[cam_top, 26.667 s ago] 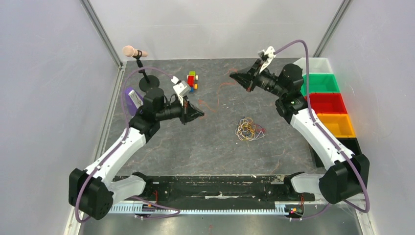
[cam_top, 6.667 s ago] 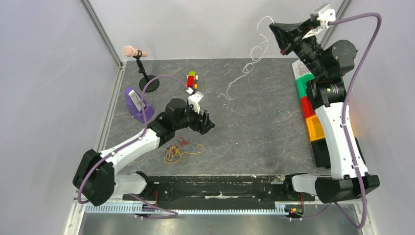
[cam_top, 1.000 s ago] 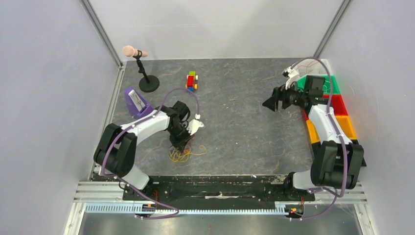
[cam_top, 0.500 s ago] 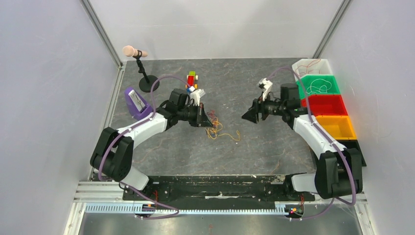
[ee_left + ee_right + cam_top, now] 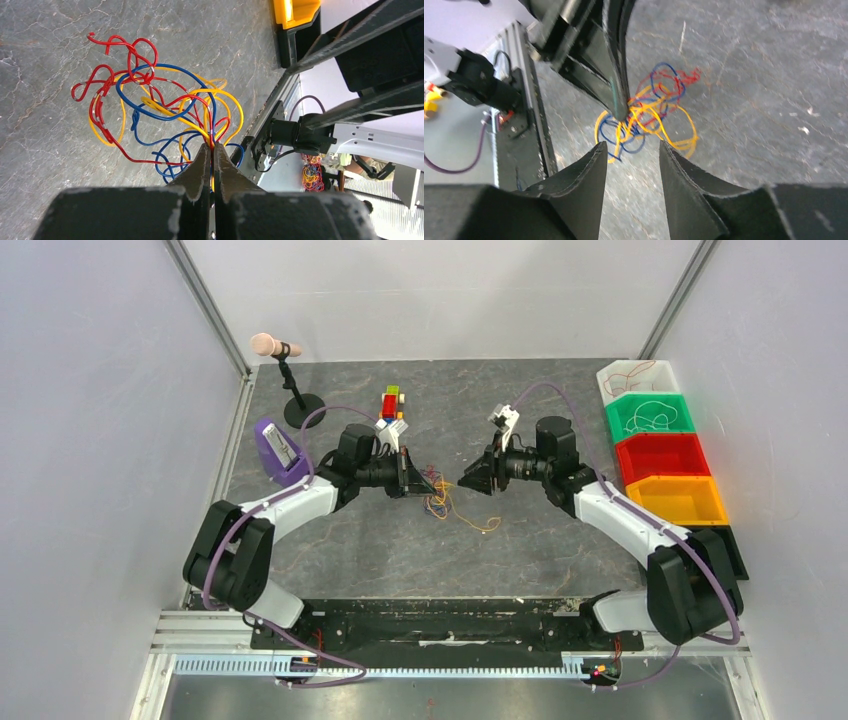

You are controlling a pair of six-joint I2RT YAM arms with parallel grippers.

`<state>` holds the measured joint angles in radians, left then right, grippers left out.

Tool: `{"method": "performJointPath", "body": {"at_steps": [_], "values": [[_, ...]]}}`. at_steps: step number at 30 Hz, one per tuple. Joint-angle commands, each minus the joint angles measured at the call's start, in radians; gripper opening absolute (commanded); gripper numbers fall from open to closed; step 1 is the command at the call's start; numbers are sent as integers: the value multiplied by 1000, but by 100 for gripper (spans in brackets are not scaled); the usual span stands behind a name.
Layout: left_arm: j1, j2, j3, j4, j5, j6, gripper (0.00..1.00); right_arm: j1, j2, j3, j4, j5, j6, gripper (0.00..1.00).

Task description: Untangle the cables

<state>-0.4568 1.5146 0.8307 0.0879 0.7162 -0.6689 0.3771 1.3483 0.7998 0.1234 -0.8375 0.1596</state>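
Our left gripper [image 5: 210, 148] is pinched shut on a few strands, the cables [image 5: 160, 115] dangling from it over the table [image 5: 540, 540]. Our right gripper [image 5: 630, 150], parted and empty, faces the bunch. Next, we judge, it must nip one loose loop and draw it clear.

My two arms wear glossy white shells [image 5: 290, 502] between bulky black joint housings [image 5: 235, 565], and a thick purple hose [image 5: 338, 409] runs along each. My left gripper [image 5: 212, 146] has matte black wedge fingers [image 5: 197, 175] with scuffed grey edges; my right gripper [image 5: 631, 145] has similar curved black fingers [image 5: 579, 185].
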Motion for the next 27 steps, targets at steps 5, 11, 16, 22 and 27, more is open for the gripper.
{"method": "performJointPath", "body": {"at_steps": [5, 11, 16, 22, 27], "values": [[0, -47, 11, 24, 2, -25, 2, 83, 77, 21, 164, 40, 185, 41], [0, -63, 0, 23, 2, -19, 2, 113, 126, 32, 173, 87, 178, 37], [-1, -69, -7, 23, 0, -15, 2, 125, 174, 36, 216, 58, 222, 31], [-1, -71, -8, 29, -3, -15, 2, 134, 216, 30, 297, 22, 299, 15], [16, -104, -16, -43, -27, 28, 2, 114, 149, 57, 179, 76, 184, 0]]}}
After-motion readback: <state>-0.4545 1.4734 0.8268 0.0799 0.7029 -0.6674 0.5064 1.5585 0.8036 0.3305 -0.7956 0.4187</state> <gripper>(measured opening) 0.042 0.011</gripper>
